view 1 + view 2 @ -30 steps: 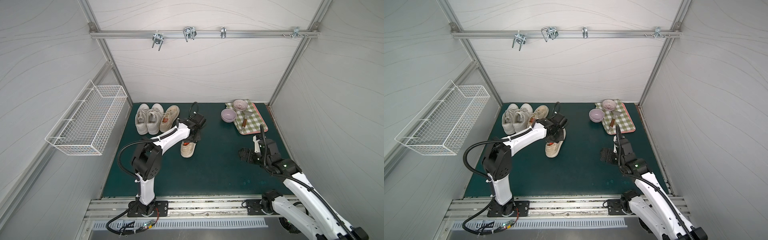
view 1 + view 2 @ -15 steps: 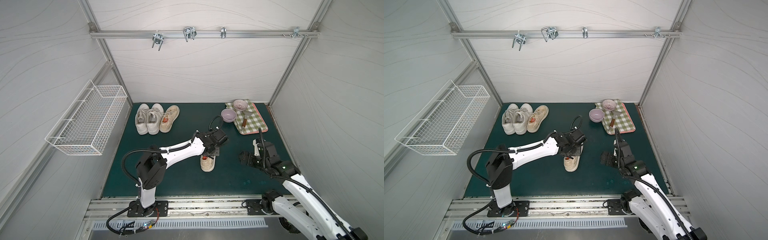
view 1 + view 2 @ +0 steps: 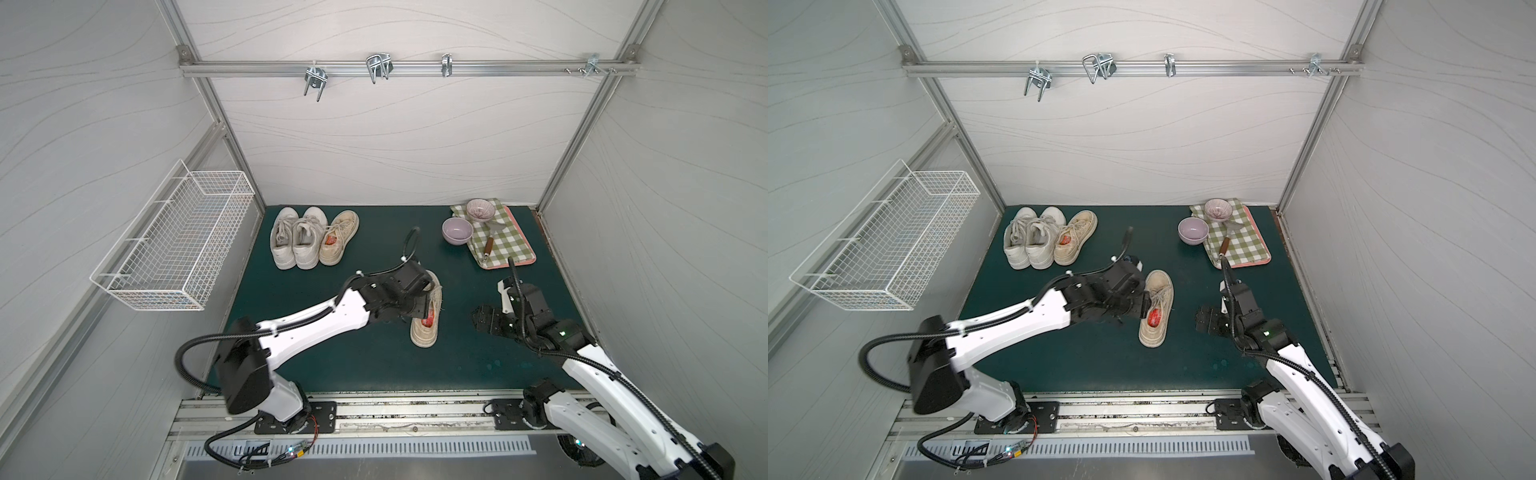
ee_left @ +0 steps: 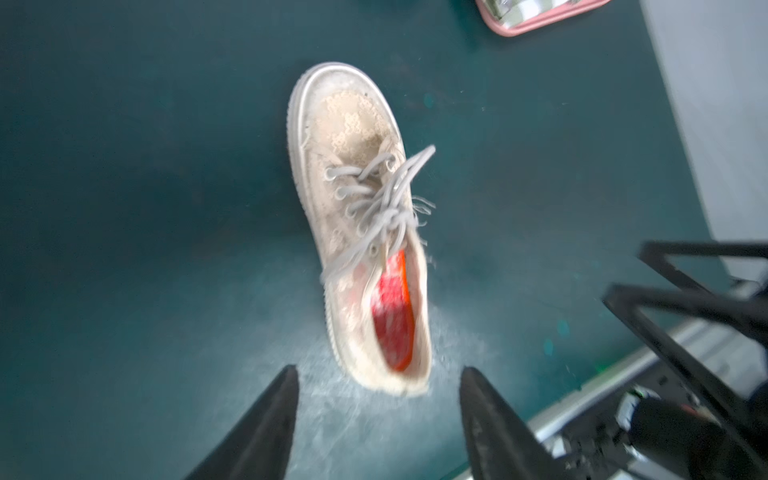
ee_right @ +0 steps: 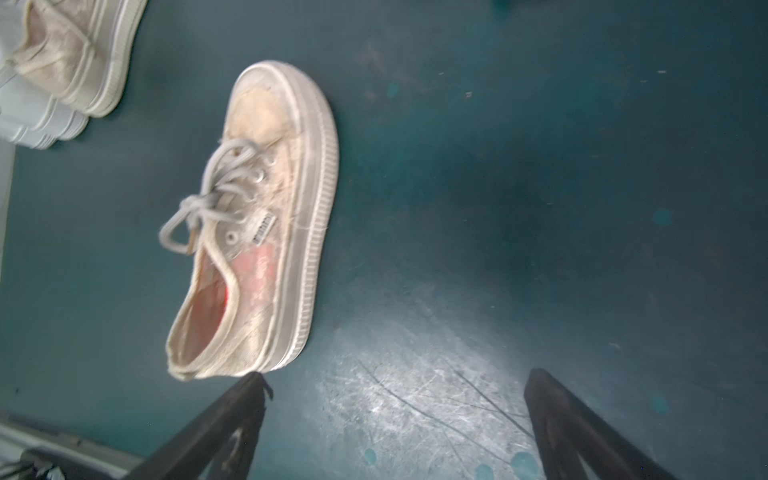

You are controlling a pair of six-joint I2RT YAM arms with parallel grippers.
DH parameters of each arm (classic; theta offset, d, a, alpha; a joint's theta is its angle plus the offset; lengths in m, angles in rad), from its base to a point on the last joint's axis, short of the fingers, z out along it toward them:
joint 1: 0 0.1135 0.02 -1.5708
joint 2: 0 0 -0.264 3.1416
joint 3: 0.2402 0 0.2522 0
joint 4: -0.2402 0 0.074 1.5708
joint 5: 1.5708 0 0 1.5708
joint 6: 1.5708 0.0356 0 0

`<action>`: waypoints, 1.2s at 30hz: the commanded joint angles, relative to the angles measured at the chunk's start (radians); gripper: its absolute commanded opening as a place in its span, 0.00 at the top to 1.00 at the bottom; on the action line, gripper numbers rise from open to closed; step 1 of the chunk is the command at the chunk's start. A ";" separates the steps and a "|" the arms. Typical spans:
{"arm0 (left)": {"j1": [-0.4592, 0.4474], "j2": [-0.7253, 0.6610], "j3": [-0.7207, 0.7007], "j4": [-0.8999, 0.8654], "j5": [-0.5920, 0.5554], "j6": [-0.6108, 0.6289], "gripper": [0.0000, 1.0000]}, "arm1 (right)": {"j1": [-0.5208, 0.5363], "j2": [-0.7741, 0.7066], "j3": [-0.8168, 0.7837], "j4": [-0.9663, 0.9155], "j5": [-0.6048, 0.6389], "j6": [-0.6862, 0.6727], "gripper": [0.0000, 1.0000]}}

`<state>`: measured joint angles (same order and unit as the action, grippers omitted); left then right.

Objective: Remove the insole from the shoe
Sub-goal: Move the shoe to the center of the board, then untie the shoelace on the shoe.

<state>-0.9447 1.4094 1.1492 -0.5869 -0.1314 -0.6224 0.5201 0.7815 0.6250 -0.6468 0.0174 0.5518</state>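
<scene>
In both top views a dark green table (image 3: pixel 374 365) forms the floor of a booth with pale, wave-lined walls (image 3: pixel 395 145) and aluminium framing. One metal rail (image 3: pixel 498 66) crosses the far wall and carries four hook fittings (image 3: pixel 377 68). One white wire basket (image 3: pixel 174 245) hangs on the left wall.

Four shoes stand on the table. Two white sneakers (image 3: pixel 284 243) and a beige lace-up (image 3: pixel 338 241) sit side by side at far left. The beige shoe (image 3: pixel 424 332) stands alone near the middle, upright, toe pointing far, with the red insole (image 3: pixel 429 321) inside it.

At far right are two bowls (image 3: pixel 457 230), one green checked cloth (image 3: pixel 505 245) over a pink tray (image 3: pixel 513 263), and one wooden-handled spatula (image 3: pixel 488 247).

The left gripper (image 3: pixel 1144 305) hangs over the shoe's left side. The right gripper (image 3: pixel 478 321) sits to the shoe's right, apart from it.

The left wrist view is blurred. The left gripper's fingers (image 4: pixel 270 415) stand apart and clamp nothing, and the shoe's heel lies just beyond their tips.

In the right wrist view, the right gripper's fingers (image 5: pixel 232 419) are spread wide over bare, scuffed table. The shoe's heel is just beside one tip, and I cannot tell whether they touch.
</scene>
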 commanded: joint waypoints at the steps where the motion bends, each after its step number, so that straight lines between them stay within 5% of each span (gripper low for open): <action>1: 0.033 -0.051 -0.120 0.113 0.061 0.058 0.33 | 0.060 0.028 -0.009 0.061 -0.014 -0.003 0.01; 7: 0.085 -0.008 -0.223 0.306 0.230 0.029 0.31 | 0.163 0.132 0.019 0.117 0.021 0.023 0.01; 17: 0.102 0.141 -0.215 0.465 0.300 0.007 0.33 | 0.247 0.228 0.048 0.160 0.065 0.046 0.08; 36: 0.117 0.247 -0.213 0.544 0.261 -0.025 0.70 | 0.298 0.301 0.132 0.237 -0.007 0.071 0.36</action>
<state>-0.8303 1.6371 0.9123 -0.0971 0.1463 -0.6353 0.8051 1.0645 0.7330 -0.4435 0.0391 0.5957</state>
